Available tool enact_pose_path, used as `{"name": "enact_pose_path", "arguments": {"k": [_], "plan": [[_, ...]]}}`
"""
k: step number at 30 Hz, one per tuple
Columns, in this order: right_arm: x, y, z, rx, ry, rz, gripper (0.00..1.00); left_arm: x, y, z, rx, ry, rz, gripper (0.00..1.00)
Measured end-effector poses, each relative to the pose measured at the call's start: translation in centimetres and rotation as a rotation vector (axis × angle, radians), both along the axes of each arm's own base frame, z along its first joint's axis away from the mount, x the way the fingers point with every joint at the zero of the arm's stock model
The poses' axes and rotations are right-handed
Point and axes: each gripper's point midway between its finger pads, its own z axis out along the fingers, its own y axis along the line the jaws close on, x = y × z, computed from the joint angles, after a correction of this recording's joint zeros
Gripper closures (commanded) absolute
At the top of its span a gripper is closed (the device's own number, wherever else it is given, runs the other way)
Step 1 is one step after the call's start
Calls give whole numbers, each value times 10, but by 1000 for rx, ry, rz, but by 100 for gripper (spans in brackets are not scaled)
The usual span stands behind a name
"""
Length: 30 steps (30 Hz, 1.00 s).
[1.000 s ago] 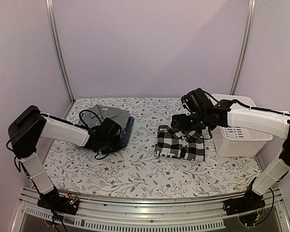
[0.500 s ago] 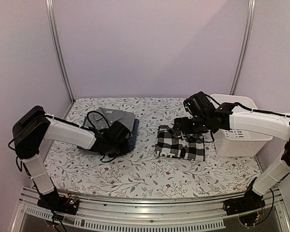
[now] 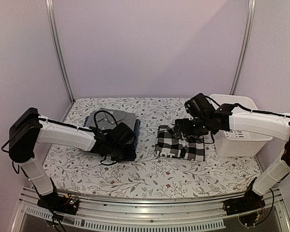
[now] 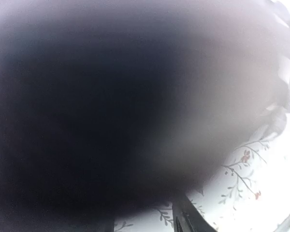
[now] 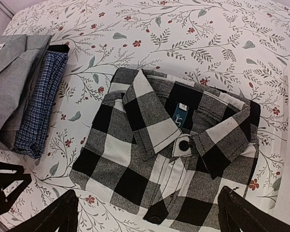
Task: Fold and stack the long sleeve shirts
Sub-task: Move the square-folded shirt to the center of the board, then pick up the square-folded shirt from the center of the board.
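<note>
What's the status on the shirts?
Right gripper open over folded checked shirt. Left gripper at grey shirt on blue shirt, jaws unseen, wrist view dark. Checked shirt apart, not yet stacked; nothing between.

We see the checked shirt [image 5: 159, 154] folded collar-up right of centre, the grey shirt [image 5: 12, 82] folded atop the blue shirt [image 5: 41, 102] near the left edge.

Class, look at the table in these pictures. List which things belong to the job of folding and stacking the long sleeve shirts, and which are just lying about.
Belong to the job:
- black-and-white checked shirt, folded, lying by itself
- grey shirt, on top of the stack
- blue fine-patterned shirt, under the grey one

Just lying about:
- white plastic basket, at the right edge
- floral table cover
</note>
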Motion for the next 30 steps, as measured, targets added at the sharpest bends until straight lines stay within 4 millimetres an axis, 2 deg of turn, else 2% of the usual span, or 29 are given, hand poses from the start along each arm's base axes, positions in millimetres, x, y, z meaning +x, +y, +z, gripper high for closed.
{"name": "enact_pose_path", "arguments": {"k": [3,6,9,12,14,17,23,30], "plan": [[0,-4,-4,-6,10,-18,6,-14,-27,30,-33,-21,-98,59],[0,-12,-10,-11,26,-47,11,-17,-51,65,-88,-70,-171,59],[2,-27,-22,-25,50,-97,18,-7,-66,89,-127,-112,-212,59],[4,-42,-37,-45,82,-146,22,10,-82,101,-153,-131,-248,60],[5,-49,-48,-58,106,-174,26,24,-95,100,-166,-134,-277,61],[2,-60,-67,-87,145,-204,28,46,-108,83,-164,-117,-308,61],[-1,-84,-95,-135,203,-270,29,81,-111,36,-123,-60,-328,60],[2,-108,-114,-160,230,-331,34,100,-120,6,-124,-18,-351,60]]}}
